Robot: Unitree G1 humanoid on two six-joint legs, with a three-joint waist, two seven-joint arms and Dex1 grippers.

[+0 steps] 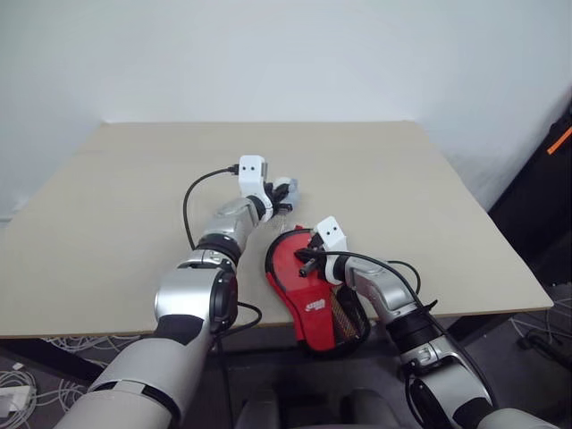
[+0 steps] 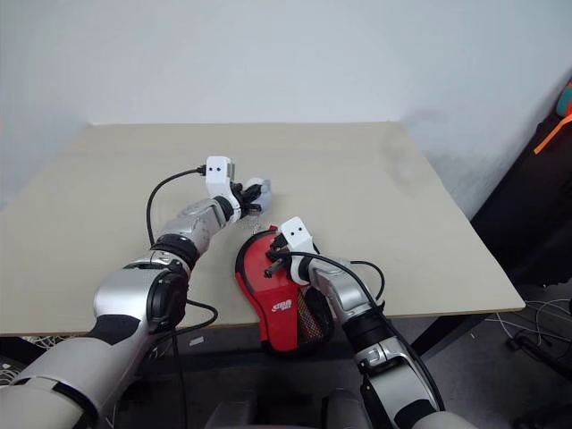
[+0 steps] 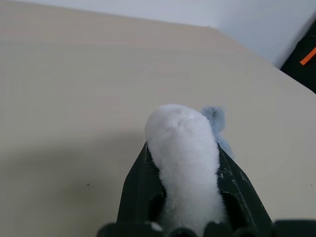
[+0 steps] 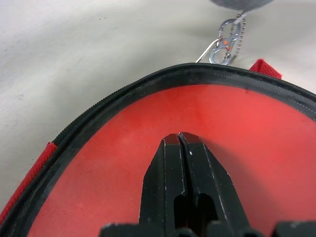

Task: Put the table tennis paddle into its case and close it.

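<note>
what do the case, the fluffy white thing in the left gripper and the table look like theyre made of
The case: probably smooth matte synthetic, with black fabric trim and a zip along its edge.
White lump held in the left gripper: soft plush, by its fuzzy nap, with a bluish part.
Table: pale matte board, likely laminate; faint grain shows.

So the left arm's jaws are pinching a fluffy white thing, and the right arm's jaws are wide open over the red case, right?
Not quite. The left gripper does pinch the fluffy white lump, but the right gripper has its jaws shut tight, pressed on the red case, as the right wrist view shows.
</note>
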